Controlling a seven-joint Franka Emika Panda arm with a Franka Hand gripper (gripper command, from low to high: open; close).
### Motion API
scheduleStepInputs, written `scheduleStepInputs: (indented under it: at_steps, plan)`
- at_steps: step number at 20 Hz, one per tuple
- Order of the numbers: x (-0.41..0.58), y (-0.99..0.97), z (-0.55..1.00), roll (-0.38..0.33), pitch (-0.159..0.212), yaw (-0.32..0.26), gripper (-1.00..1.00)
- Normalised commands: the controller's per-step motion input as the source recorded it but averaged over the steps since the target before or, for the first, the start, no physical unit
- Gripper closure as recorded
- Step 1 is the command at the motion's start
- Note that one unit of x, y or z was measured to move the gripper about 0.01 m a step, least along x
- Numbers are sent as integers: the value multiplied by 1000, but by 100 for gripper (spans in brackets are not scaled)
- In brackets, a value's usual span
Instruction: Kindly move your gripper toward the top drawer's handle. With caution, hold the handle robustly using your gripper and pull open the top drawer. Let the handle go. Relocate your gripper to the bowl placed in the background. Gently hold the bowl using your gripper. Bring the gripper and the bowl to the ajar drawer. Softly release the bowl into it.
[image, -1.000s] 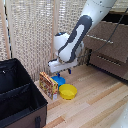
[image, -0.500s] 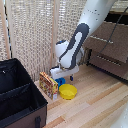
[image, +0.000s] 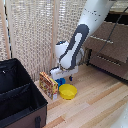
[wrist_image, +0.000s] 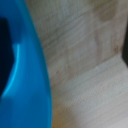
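Note:
The blue bowl (image: 59, 83) sits on the wooden floor at the foot of the screen, behind the yellow bowl (image: 68, 91). My gripper (image: 62, 77) hangs right over it, pointing down. In the wrist view the blue bowl (wrist_image: 25, 75) fills one side. My gripper (wrist_image: 64, 50) is open, with one dark finger (wrist_image: 3, 50) inside the rim and the other finger (wrist_image: 125, 50) outside over bare floor. The top drawer (image: 107, 44) at the exterior view's right looks pulled out, with a dark gap above its front. Its silver handle (image: 102, 39) is free.
A black open case (image: 20, 95) stands at the exterior view's left. A colourful box (image: 48, 84) leans next to the bowls. A pale woven screen (image: 35, 35) backs the scene. The lower drawer's silver bar (image: 108, 59) is beneath the top one.
The arm has lowered and shifted slightly toward the blue bowl, bringing the gripper down onto its rim. The bowls and drawer have not moved.

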Motion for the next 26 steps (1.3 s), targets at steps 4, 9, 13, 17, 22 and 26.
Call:
scheduleStepInputs:
  at_steps: [4, 9, 13, 17, 22, 26]
  plan:
    - [14, 79, 0, 0, 0, 0, 100]
    - [11, 47, 0, 21, -35, -5, 100]
    - [96, 164, 187, 65, -75, -136, 100]
    - [66, 231, 380, 11, -35, -280, 100]
    - [9, 237, 839, -27, -72, -290, 100]
    - [0, 215, 943, -42, -81, -298, 100]
